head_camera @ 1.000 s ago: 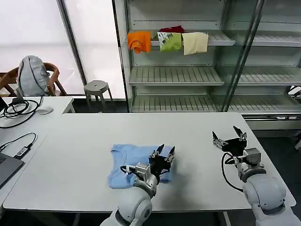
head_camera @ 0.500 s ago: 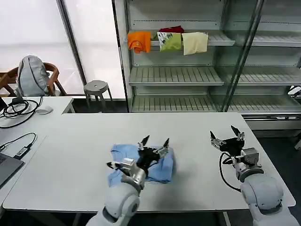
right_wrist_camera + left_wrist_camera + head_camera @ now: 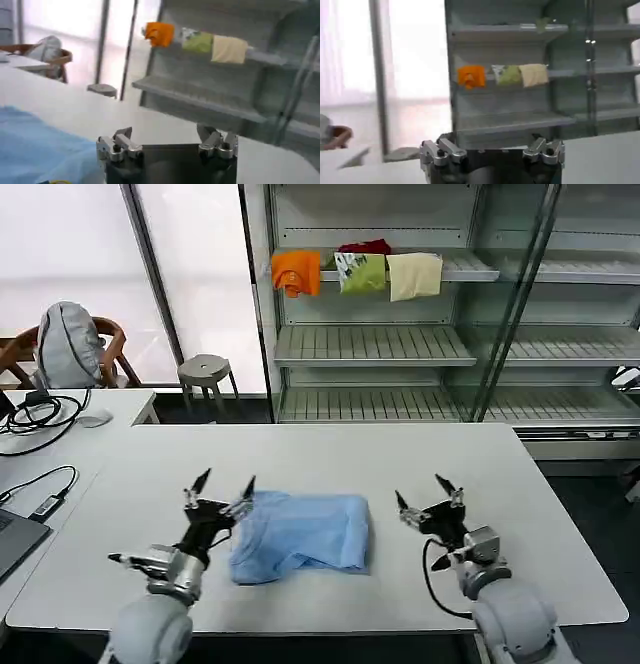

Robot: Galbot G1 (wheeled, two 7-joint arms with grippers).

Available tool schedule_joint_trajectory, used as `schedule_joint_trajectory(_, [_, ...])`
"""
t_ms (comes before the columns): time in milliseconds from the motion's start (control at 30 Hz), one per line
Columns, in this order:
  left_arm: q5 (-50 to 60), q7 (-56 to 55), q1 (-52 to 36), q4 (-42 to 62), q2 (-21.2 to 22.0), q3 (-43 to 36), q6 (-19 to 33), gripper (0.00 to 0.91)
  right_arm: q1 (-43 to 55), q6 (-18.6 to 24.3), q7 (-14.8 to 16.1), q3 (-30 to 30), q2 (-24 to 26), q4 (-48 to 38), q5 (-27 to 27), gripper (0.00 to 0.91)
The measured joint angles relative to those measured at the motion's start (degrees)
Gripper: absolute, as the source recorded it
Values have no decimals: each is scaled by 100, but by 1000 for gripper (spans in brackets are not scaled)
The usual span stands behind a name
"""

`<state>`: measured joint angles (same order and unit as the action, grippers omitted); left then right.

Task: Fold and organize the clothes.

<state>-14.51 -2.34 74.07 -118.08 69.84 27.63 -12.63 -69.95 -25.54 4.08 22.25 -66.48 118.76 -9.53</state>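
Head view: light-blue T-shirt (image 3: pixel 300 535) lies bunched/part-folded on white table (image 3: pixel 400 464), near the front edge, roughly centre. Left gripper (image 3: pixel 219 496) hovers just beside the shirt at its 9 o'clock, fingers spread wide, holding nothing; both fingertips well above the shirt, not touching. Right gripper (image 3: pixel 430 500) at the shirt's 3 o'clock, apart from it, fingers also spread wide, empty. Right wrist view shows the same blue cloth (image 3: pixel 35 150) on the table near that gripper's base. Behind table, at 12 o'clock, a shelf unit (image 3: pixel 400 344) w/ orange garment (image 3: pixel 296 272), green garment (image 3: pixel 362 271) & cream garment (image 3: pixel 415 275) draped over the upper shelf edge, side by side.
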Motion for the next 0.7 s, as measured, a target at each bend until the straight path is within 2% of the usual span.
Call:
schedule_joint_trajectory(167, [-113,155,268,41,-221,722,204,907,-73,85,113,-493,-7,-88,214,907])
schedule_joint_trajectory(333, [-181,252,406,56,-271,1098,317,907,-157,114,138,-839,17,-131,380,907])
schedule_joint_trajectory(700, [-147,329,482,103,-276,1365,472,907,-470,-116,186,-966,215,-13,551,907])
